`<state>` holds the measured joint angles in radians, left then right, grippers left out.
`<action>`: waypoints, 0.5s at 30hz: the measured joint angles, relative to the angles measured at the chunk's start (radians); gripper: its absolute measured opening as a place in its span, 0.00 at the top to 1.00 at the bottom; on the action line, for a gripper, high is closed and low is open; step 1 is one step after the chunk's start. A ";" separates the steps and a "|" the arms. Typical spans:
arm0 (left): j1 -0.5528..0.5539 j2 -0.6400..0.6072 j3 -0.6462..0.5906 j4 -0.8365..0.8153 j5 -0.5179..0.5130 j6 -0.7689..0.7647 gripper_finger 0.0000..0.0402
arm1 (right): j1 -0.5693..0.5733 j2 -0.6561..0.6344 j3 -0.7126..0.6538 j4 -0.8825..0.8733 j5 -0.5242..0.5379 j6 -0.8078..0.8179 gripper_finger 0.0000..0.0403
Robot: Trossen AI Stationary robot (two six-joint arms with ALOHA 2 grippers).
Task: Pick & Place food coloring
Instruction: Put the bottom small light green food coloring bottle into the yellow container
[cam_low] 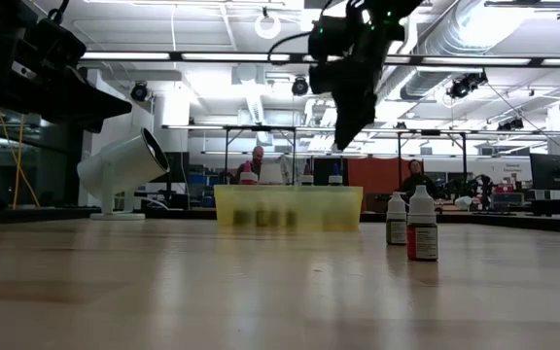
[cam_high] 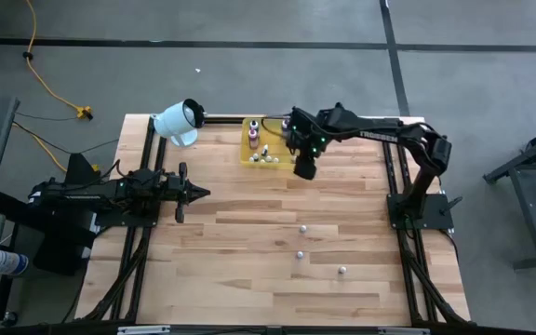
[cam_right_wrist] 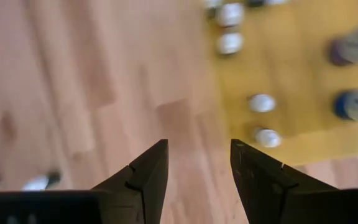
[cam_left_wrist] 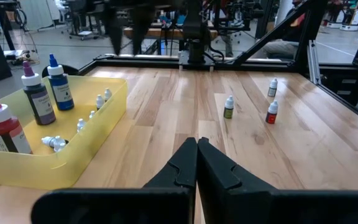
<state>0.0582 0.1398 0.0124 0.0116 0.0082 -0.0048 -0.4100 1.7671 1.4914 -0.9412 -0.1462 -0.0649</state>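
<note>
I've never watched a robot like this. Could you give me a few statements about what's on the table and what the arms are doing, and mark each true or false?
1. The translucent yellow rectangular tray holds several small bottles. True.
2. Three tiny white-capped dropper bottles stand on the bare wooden table. True.
3. The right pincer is clamped on a bottle. False: it is open and empty, up in the air at the tray's edge.
4. The left pincer is wide open. False: it is shut.
5. The big white cylinder stands inside the tray. False: it stands beside it.
</note>
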 joint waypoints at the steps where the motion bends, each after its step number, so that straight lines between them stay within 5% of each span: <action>1: 0.000 0.000 0.000 0.000 0.000 0.000 1.00 | 0.014 -0.008 0.000 -0.017 -0.009 -0.035 0.60; 15: 0.000 0.000 0.000 0.000 0.000 0.000 1.00 | 0.163 -0.042 0.000 -0.129 -0.020 -0.209 0.60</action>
<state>0.0586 0.1400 0.0124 0.0116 0.0082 -0.0048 -0.2472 1.7256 1.4914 -1.0698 -0.1666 -0.2743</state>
